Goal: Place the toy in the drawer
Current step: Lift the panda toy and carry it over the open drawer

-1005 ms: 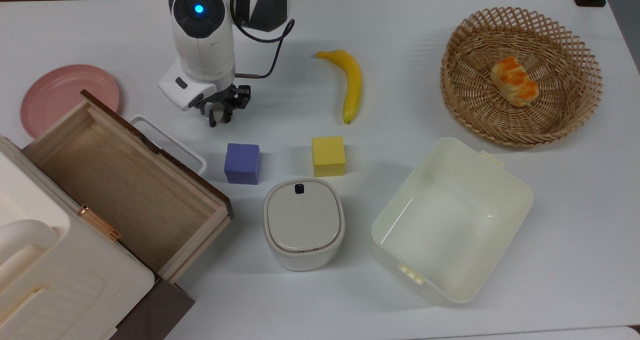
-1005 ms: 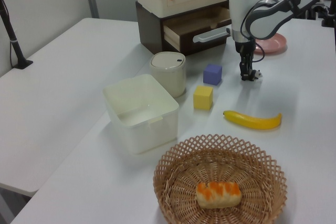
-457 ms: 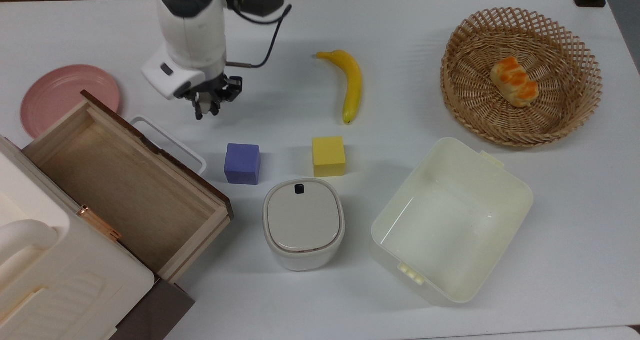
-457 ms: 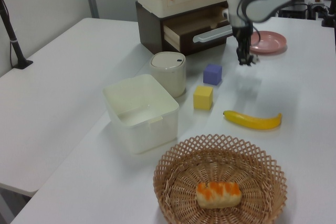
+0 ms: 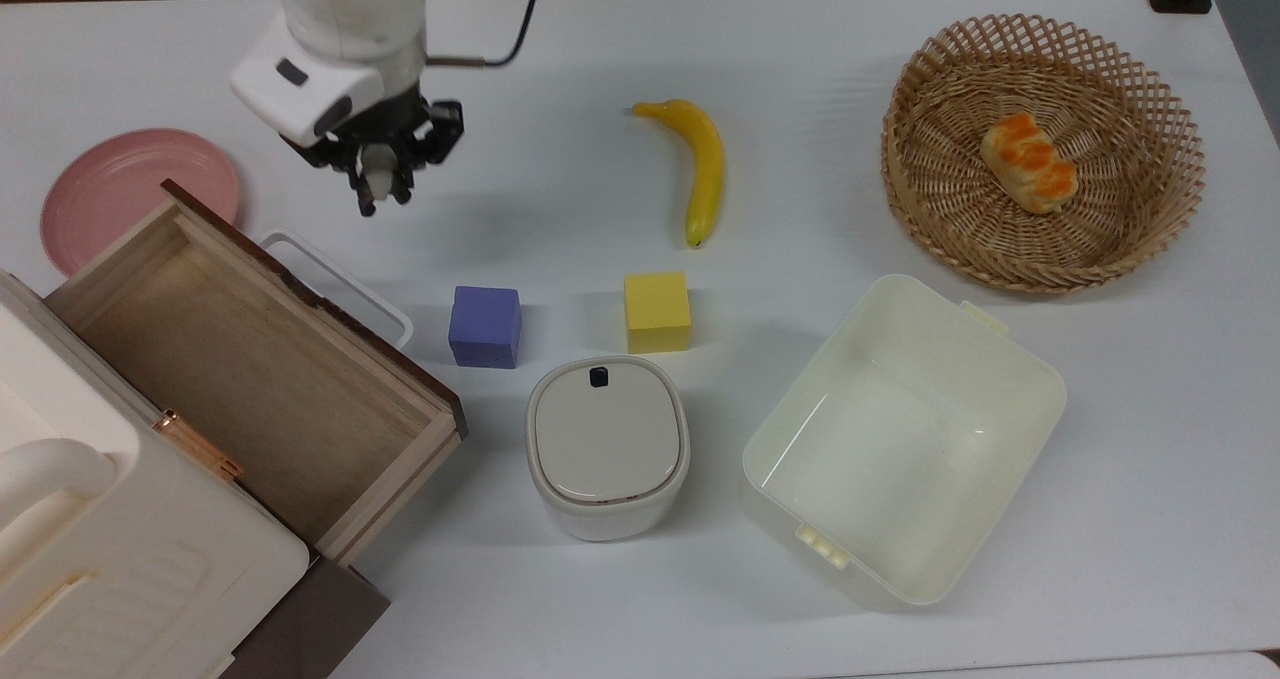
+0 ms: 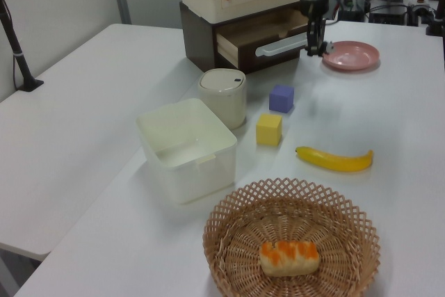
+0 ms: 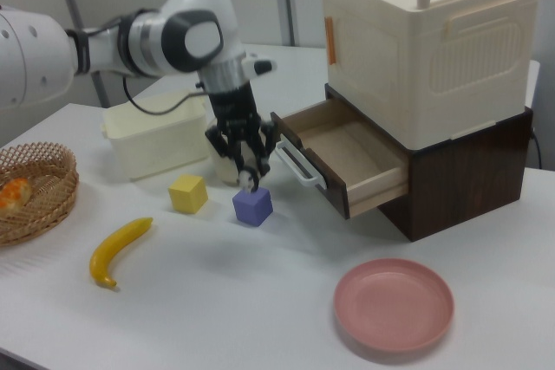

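The drawer (image 5: pixel 235 359) stands pulled open from the cream cabinet (image 5: pixel 120 559) at the top view's lower left, its light-wood floor bare and its white handle (image 5: pixel 340 284) facing the table's middle. The arm carries the gripper (image 5: pixel 378 184) above the white table (image 5: pixel 560 59), just beyond the drawer's dark front panel and to the top view's right of the pink plate (image 5: pixel 130 184). Its fingers are drawn close together on a small pale thing, the toy (image 5: pixel 377 173), held between the tips and clear of the table; in the right view it hangs over the purple cube (image 7: pixel 252 206), short of the drawer mouth.

The step in hand, as I judge it, is the carry: the toy is lifted and on its way. The next move calls for travel over the front panel and handle, high enough to clear both, then a release above the wooden floor.

Against the frames a second ago, the gripper has risen off the table and moved toward the top view's upper left, nearer the plate and the drawer. The purple cube, yellow cube (image 5: pixel 657 311) and banana (image 5: pixel 705 169) lie where they did.
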Tool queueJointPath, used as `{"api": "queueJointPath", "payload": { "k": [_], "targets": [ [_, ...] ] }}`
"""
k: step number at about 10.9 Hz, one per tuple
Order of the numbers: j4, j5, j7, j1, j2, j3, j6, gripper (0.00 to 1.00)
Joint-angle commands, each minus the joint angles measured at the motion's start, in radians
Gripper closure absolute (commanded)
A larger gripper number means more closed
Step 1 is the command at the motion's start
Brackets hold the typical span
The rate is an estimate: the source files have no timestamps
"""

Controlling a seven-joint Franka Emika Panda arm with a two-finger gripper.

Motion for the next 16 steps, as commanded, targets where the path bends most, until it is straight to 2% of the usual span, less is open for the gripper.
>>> {"api": "queueJointPath", "payload": {
  "k": [1, 3, 7, 11, 15, 16],
  "targets": [
    [0.102, -0.011, -0.112, 0.004, 0.006, -0.001, -0.055, 0.84],
    [0.128, -0.013, -0.191, 0.001, 0.012, -0.002, 0.022, 0.83],
    [0.128, -0.017, -0.237, 0.000, 0.035, -0.004, 0.196, 0.83],
    [0.129, -0.044, -0.335, -0.004, 0.101, -0.015, 0.391, 0.82],
    [0.129, -0.047, -0.554, -0.027, 0.116, -0.038, 0.492, 0.82],
    [0.129, -0.048, -0.588, -0.029, 0.124, -0.039, 0.514, 0.79]
  ]
}}
